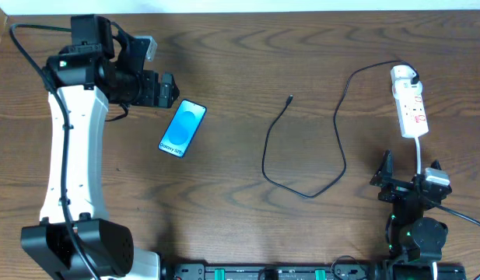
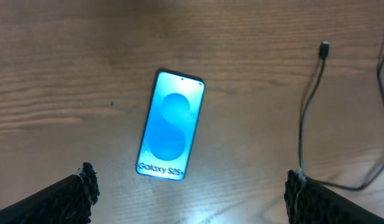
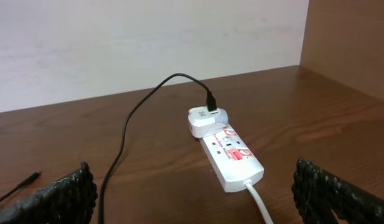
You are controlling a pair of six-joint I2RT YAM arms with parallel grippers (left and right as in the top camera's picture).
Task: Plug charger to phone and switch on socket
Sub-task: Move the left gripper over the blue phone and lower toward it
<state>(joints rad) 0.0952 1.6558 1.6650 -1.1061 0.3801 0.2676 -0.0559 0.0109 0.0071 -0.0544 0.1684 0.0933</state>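
Note:
The phone (image 1: 182,128) (image 2: 171,127) lies flat at the table's left, its screen lit blue. My left gripper (image 1: 163,90) (image 2: 192,194) hovers open just beyond the phone's upper left end, with nothing between its fingers (image 2: 79,194). The charger's black cable (image 1: 264,165) (image 2: 305,118) (image 3: 131,121) loops across the middle. Its free tip (image 1: 290,99) (image 2: 325,48) rests on the wood, and its white plug head (image 1: 403,75) (image 3: 207,119) sits in the socket (image 1: 411,110) (image 3: 230,154) at the right. My right gripper (image 1: 409,173) (image 3: 192,194) is open and empty just short of the socket's near end.
The socket's white cord (image 1: 420,154) (image 3: 258,200) runs back between my right fingers towards the arm's base (image 1: 415,233). A pale wall (image 3: 148,43) stands behind the table's far edge. Bare wood (image 1: 232,117) lies between phone and cable.

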